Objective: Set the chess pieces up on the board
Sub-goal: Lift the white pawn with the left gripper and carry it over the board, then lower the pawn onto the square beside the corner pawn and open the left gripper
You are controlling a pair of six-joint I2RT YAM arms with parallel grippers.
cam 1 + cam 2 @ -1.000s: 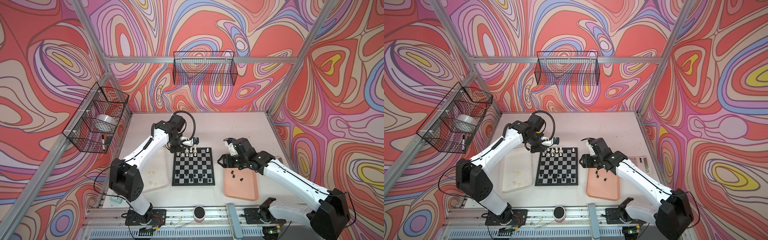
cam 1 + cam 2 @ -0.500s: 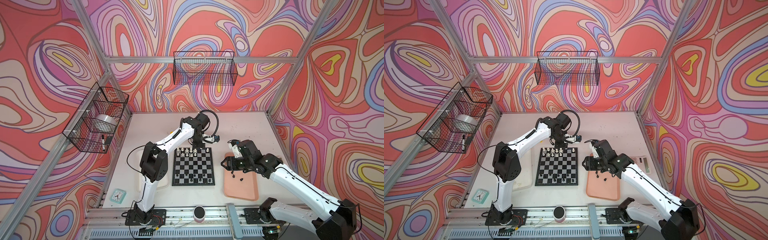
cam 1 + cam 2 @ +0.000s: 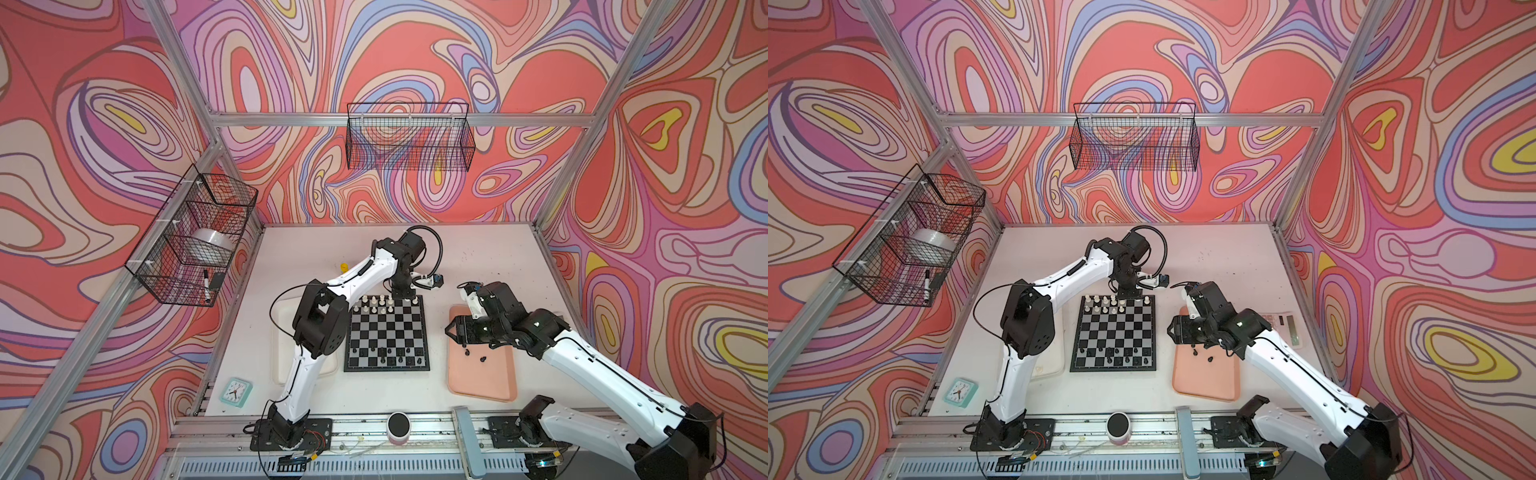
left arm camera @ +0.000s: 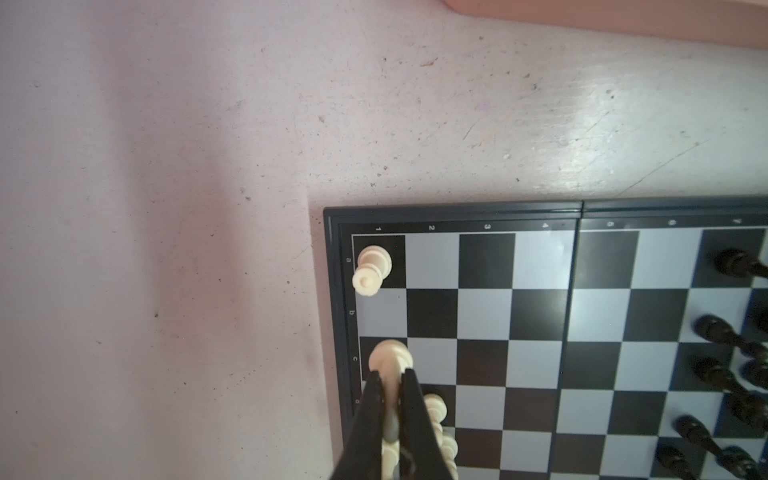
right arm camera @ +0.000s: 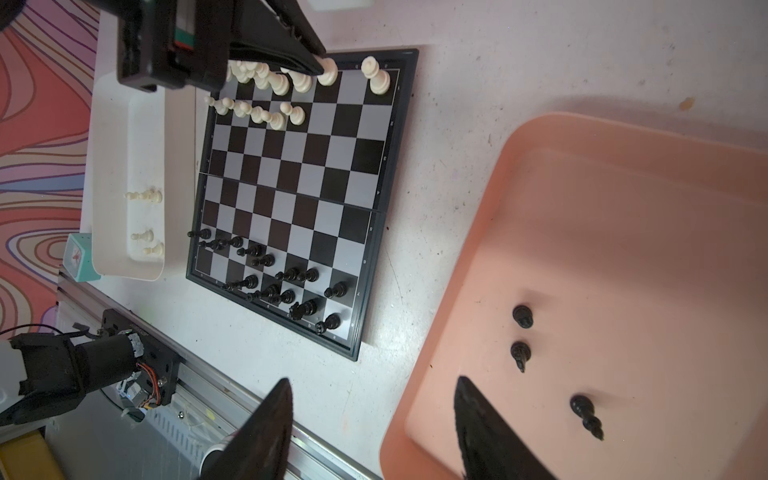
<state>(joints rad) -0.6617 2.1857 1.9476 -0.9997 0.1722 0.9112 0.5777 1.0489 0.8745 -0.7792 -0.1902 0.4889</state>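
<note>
So, left tool (image 4: 390, 376): clamped on a cream piece (image 4: 388, 357) at the board's (image 3: 388, 328) far edge row, one empty square from the corner piece (image 4: 372, 270).
Right tool (image 5: 374, 380): jaws apart, empty, over the pink tray (image 5: 623, 208) edge.
Black pieces (image 5: 521, 316): three loose in the pink tray.
Change: left tool has moved from the board's far-left corner toward the far-right; right tool has barely moved.

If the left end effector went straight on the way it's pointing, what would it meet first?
The board. The left end effector, shut on a cream-white chess piece, points down at its edge row, so the piece would likely press onto the dark square marked c. Whether it already touches is unclear.
</note>
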